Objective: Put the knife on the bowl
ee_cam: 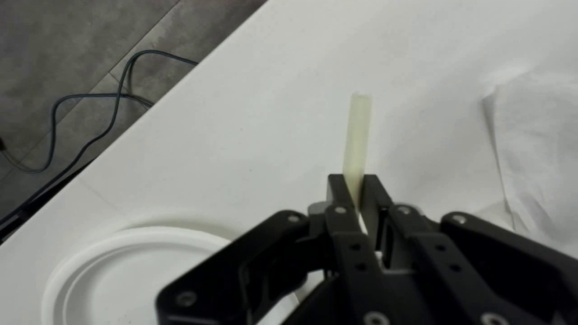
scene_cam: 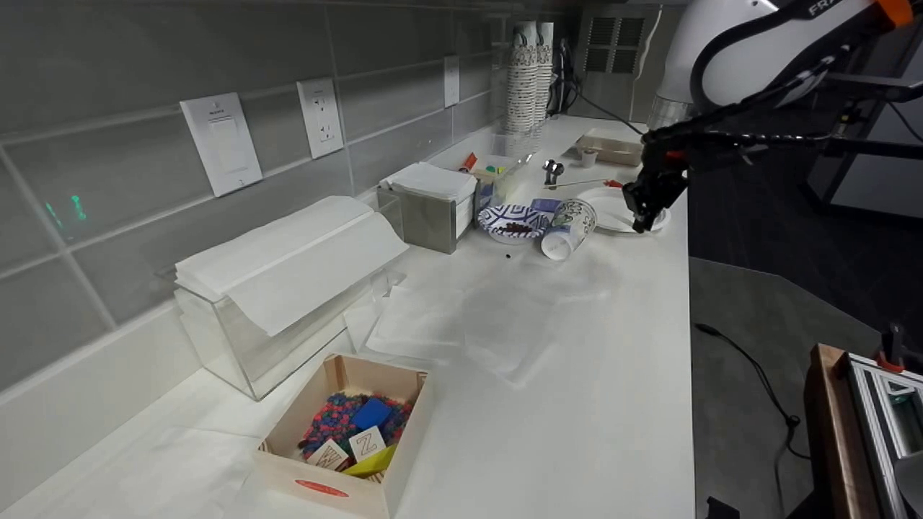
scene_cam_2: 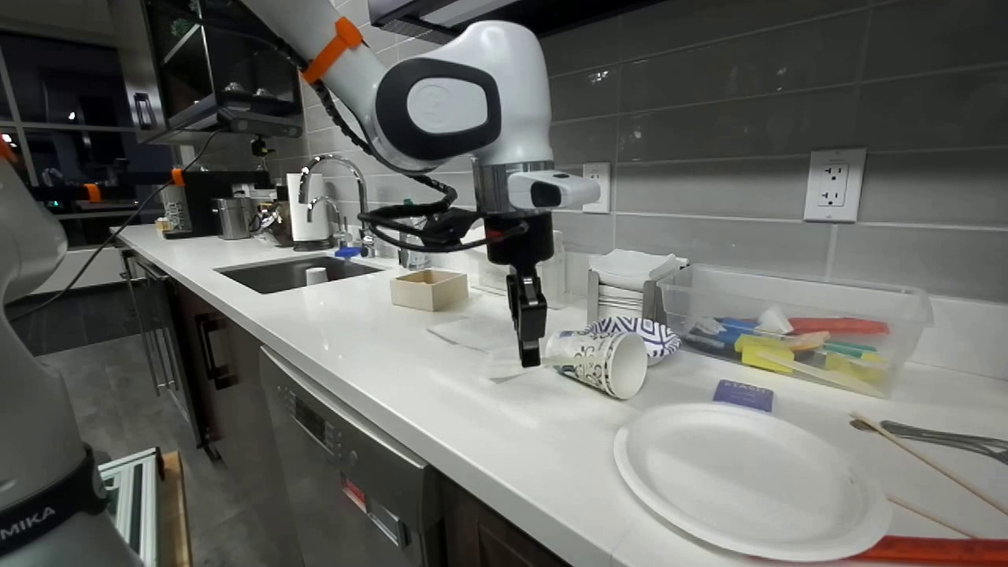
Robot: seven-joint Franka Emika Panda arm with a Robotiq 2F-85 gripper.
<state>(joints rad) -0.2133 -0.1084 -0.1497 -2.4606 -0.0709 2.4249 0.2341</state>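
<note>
In the wrist view, my gripper (ee_cam: 354,192) is shut on a pale, translucent flat strip, which looks like the plastic knife (ee_cam: 357,131). The strip sticks out past the fingertips, above the white counter. In both exterior views the gripper (scene_cam: 644,222) (scene_cam_2: 530,358) points down over the counter; the knife is hard to make out there. The bowl is paper with a blue and white pattern (scene_cam: 497,215) (scene_cam_2: 657,337). It holds small dark brown pieces, seen in an exterior view. The gripper is apart from the bowl, which is out of the wrist view.
A paper cup (scene_cam: 573,223) (scene_cam_2: 591,364) lies on its side beside the bowl. A white plate (scene_cam_2: 748,480) (ee_cam: 131,271) is near the counter's edge. A napkin holder (scene_cam: 425,216), a clear bin (scene_cam_2: 795,331) and a wooden box (scene_cam: 346,425) stand along the counter.
</note>
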